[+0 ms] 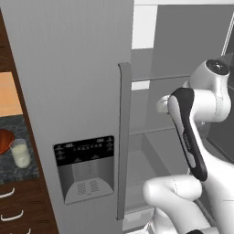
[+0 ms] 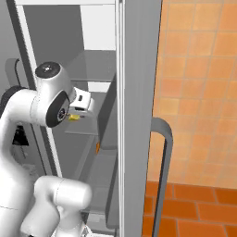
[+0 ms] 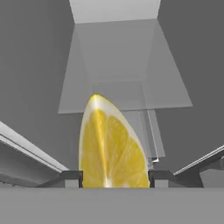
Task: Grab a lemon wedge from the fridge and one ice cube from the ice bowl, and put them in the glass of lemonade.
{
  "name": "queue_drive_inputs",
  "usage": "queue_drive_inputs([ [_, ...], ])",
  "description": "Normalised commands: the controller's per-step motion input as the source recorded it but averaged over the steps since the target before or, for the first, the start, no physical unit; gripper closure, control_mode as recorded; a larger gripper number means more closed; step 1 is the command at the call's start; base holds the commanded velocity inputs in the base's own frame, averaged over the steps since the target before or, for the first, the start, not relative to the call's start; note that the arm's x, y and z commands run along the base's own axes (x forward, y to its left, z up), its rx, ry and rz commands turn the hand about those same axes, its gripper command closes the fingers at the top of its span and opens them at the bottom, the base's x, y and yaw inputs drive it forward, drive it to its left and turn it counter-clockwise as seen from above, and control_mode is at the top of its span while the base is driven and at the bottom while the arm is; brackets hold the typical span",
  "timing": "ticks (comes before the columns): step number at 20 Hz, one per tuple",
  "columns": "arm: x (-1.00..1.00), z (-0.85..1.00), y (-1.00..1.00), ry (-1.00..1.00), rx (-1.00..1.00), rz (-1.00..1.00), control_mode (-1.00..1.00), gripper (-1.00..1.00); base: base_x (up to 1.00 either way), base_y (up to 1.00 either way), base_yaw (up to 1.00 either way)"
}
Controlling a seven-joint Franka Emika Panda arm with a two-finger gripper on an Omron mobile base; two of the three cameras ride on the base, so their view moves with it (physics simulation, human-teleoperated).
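The gripper [image 3: 114, 178] is sitting partly closed, and its 2 fingertips [image 3: 71, 177] are pressing against the 2 sides of the lemon wedge [image 3: 111, 146]. In the hand view the wedge is standing upright between the fingertips, with its pointed end up and its cut face toward the camera.

The fridge [image 1: 68, 91] is serving as the reference. 1 of its doors is standing open, and the arm is reaching into the open compartment beside the door's long vertical handle [image 1: 123, 137]. In the right base view the lemon wedge [image 2: 74, 117] is showing as a small yellow spot just below the hand, above a grey shelf [image 2: 88, 122] inside the fridge.

The glass of lemonade [image 1: 20, 153] is standing on the dark counter [image 1: 23, 169] to the left of the fridge, touching or just beside the ice bowl [image 1: 4, 140].
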Motion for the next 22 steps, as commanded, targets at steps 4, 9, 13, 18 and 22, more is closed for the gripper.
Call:
queue_drive_inputs([
  [4,-1.00,-0.01,-0.02,-0.01,0.00,-0.05,-1.00,1.00,0.00,0.00,0.00],
  [9,-0.71,-0.12,0.07,-0.02,0.00,0.00,-1.00,1.00,0.00,0.00,0.00],
  [13,-0.04,-0.06,0.00,0.01,0.00,0.00,-1.00,1.00,0.00,0.00,0.00],
  [18,-0.10,0.00,0.00,0.00,0.00,0.00,1.00,1.00,-0.75,0.33,0.02],
  [22,0.00,0.00,0.00,0.00,0.00,0.00,1.00,1.00,-0.79,0.93,0.01],
])
